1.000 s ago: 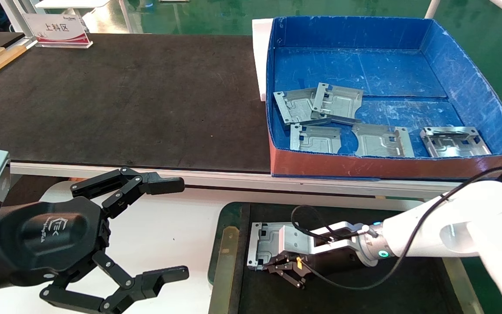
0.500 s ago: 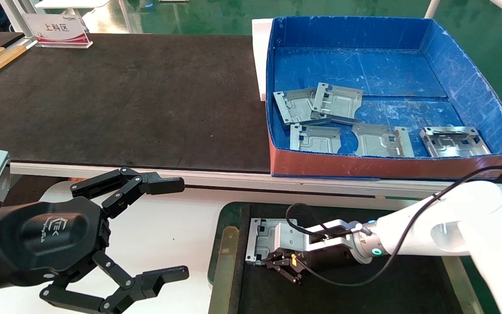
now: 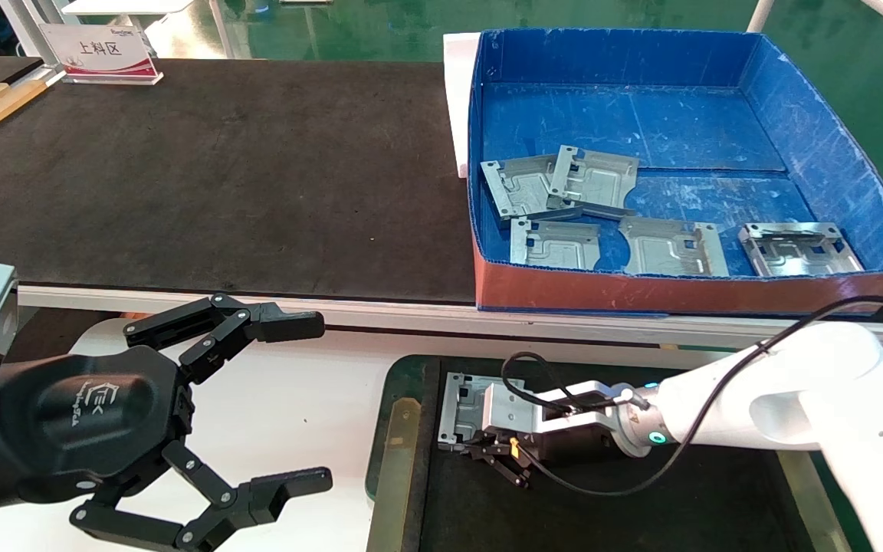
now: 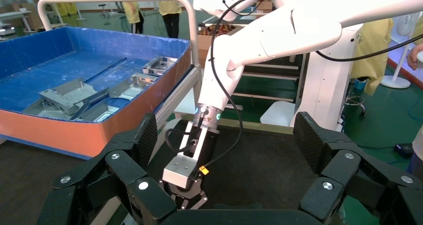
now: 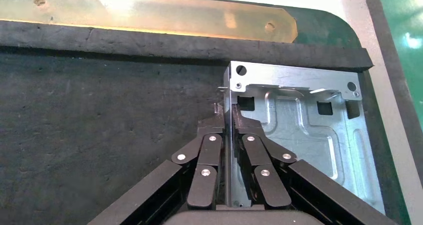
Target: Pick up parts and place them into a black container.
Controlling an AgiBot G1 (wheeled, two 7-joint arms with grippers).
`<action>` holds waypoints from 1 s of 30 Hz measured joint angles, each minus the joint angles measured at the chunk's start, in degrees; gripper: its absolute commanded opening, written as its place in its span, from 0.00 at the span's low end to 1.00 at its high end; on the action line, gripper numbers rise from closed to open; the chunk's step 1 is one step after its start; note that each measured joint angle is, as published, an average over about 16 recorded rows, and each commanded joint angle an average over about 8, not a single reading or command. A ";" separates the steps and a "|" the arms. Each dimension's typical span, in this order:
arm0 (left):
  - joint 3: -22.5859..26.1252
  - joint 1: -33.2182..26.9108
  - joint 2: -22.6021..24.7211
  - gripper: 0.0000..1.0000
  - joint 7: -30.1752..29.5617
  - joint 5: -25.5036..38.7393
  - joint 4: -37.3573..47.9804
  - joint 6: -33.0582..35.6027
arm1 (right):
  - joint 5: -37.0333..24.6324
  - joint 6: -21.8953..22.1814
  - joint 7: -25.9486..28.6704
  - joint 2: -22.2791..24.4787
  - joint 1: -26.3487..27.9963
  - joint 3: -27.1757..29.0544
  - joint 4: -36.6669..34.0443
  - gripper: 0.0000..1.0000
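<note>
Moved since earlier: right hand [image 3: 499, 458] and its plate had slid toward the tray's far left corner and sat lower than a second before; left hand unchanged.

Head view, step: a stamped metal plate [image 3: 463, 406] was being set into the black tray [image 3: 641, 506]. Judged best practice: bring it flat onto the floor, square to the black rim, before releasing, so it does not tip off its edge.

Head view, pose: right arm reached in low from the right, wrist tilted halfway down. Five more plates [image 3: 556, 244] lay in the blue box [image 3: 817, 138] on the bench [image 3: 219, 176].

Head view, idle arm: left hand [image 3: 292, 402] hung over the white surface, fingers spread, holding nothing.

Left wrist view: right hand [image 4: 191, 201] pointed down at the tray floor, well apart from the box.

Right wrist view: right hand [image 5: 230, 130] was closed, pinching the plate [image 5: 299, 120] by one edge; the plate lay near the tray's corner, just beside the brass-coloured strip [image 5: 149, 15].
</note>
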 measured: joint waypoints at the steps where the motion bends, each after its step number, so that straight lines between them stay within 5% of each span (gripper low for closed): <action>1: 0.00 0.00 0.00 1.00 0.00 0.00 0.00 0.00 | 0.04 -0.31 -0.03 0.05 0.04 0.02 0.08 1.00; 30: 0.00 0.00 0.00 1.00 0.00 0.00 0.00 0.00 | 2.59 -19.14 -4.72 5.98 5.07 1.29 2.36 1.00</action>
